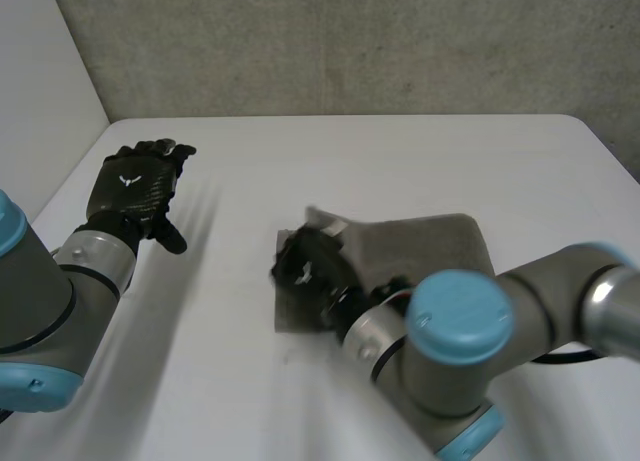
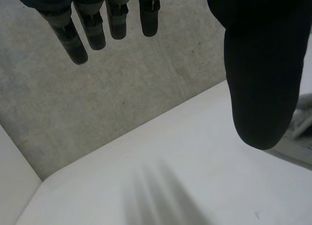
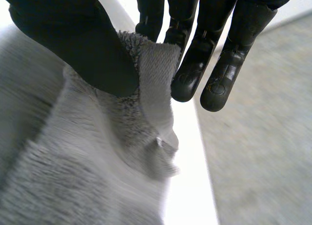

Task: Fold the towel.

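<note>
We pinch the soft grey terry towel (image 1: pixel 430 246) at its hemmed edge with our right hand (image 3: pixel 83 44) — it looks light and floppy, so corners suit best — our left hand (image 1: pixel 135 186) hangs spread, empty.

I'm looking down through head camera from between and behind arms, taking in whole white table (image 1: pixel 400 151), grey wall (image 1: pixel 350 41) rising beyond. Left wrist camera is peering along left hand (image 2: pixel 263 64), facing same wall and table's far edge. Right wrist camera is sitting very close over towel (image 3: pixel 73 176), sighting along right hand (image 3: pixel 73 44). Head camera is sharing towel, both hands with wrist cameras
</note>
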Controlling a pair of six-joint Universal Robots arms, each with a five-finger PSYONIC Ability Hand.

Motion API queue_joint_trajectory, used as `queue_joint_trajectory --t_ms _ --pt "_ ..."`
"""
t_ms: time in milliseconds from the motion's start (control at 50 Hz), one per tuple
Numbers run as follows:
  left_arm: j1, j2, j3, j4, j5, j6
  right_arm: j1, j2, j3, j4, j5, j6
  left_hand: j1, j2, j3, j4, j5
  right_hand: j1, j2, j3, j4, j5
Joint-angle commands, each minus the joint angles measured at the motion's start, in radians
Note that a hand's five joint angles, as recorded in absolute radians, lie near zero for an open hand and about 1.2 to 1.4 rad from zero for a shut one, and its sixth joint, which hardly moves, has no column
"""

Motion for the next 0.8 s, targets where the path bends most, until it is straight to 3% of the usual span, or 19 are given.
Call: queue_joint_trajectory --t_ms 20,40,60,80,160,260,280,320,420,500,540,620,700,800 --pt "-0.004 -0.008 -0.001 0.0 0.0 0.0 0.041 0.054 -0.022 0.015 -0.008 0.006 -0.002 0.009 0.007 0.007 -0.029 0.116 -0.108 -0.12 -0.127 -0.087" --pt "-0.004 -0.008 -0.001 0.0 0.0 0.0 0.041 0.054 -0.022 0.015 -0.007 0.006 -0.002 0.009 0.007 0.007 -0.029 0.112 -0.111 -0.124 -0.131 -0.091" --pt "-0.005 -0.008 -0.001 0.0 0.0 0.0 0.038 0.023 -0.007 0.025 -0.003 0.014 -0.002 0.009 0.007 0.007 -0.029 -0.466 -0.69 -0.702 -0.709 -0.669" --pt "-0.005 -0.008 -0.001 0.0 0.0 0.0 0.035 -0.027 0.008 0.037 0.006 0.023 -0.002 0.009 0.007 0.007 -0.029 -0.779 -1.002 -1.015 -1.022 -0.982" --pt "-0.017 0.003 -0.001 -0.002 0.002 0.001 -0.028 -0.13 0.051 0.057 0.032 0.086 -0.002 0.009 0.007 0.007 -0.029 -0.779 -1.002 -1.015 -1.022 -0.982" --pt "-0.051 0.005 0.022 -0.002 0.002 0.001 -0.218 -0.334 0.154 0.061 0.048 0.363 0.009 0.02 0.018 0.019 -0.017 -0.779 -1.002 -1.015 -1.022 -0.982" --pt "-0.069 0.005 0.04 0.0 0.004 0.001 -0.218 -0.334 0.154 0.061 0.048 0.363 0.024 0.035 0.033 0.033 -0.003 -0.779 -1.002 -1.015 -1.022 -0.982" --pt "-0.086 0.002 0.065 -0.002 0.002 0.0 -0.331 -0.414 0.206 0.074 0.042 0.49 0.027 0.038 0.036 0.036 0.0 -0.779 -1.002 -1.015 -1.022 -0.982" --pt "-0.16 -0.023 0.146 -0.008 -0.001 -0.005 -0.46 -0.454 0.275 0.135 0.003 0.602 0.03 0.041 0.039 0.039 0.003 -0.779 -1.002 -1.015 -1.022 -0.982" --pt "-0.223 -0.095 0.2 -0.009 0.0 -0.006 -0.51 -0.458 0.321 0.178 -0.049 0.609 0.039 0.05 0.048 0.048 0.012 -0.779 -1.002 -1.015 -1.022 -0.982" --pt "-0.302 -0.174 0.266 -0.011 -0.003 -0.005 -0.538 -0.457 0.344 0.186 -0.073 0.607 0.039 0.05 0.048 0.048 0.012 -0.779 -1.002 -1.015 -1.022 -0.982" --pt "-0.341 -0.258 0.312 -0.023 -0.007 -0.002 -0.616 -0.448 0.409 0.183 -0.115 0.604 0.039 0.05 0.048 0.048 0.012 -0.779 -1.002 -1.015 -1.022 -0.982" --pt "-0.36 -0.346 0.37 -0.06 -0.065 0.0 -0.654 -0.422 0.43 0.173 -0.127 0.6 0.036 0.047 0.045 0.045 0.009 -0.779 -1.002 -1.015 -1.022 -0.982" --pt "-0.379 -0.38 0.421 -0.106 -0.136 -0.006 -0.692 -0.341 0.435 0.158 -0.135 0.566 0.03 0.041 0.039 0.039 0.003 -0.482 -0.705 -0.718 -0.724 -0.684"
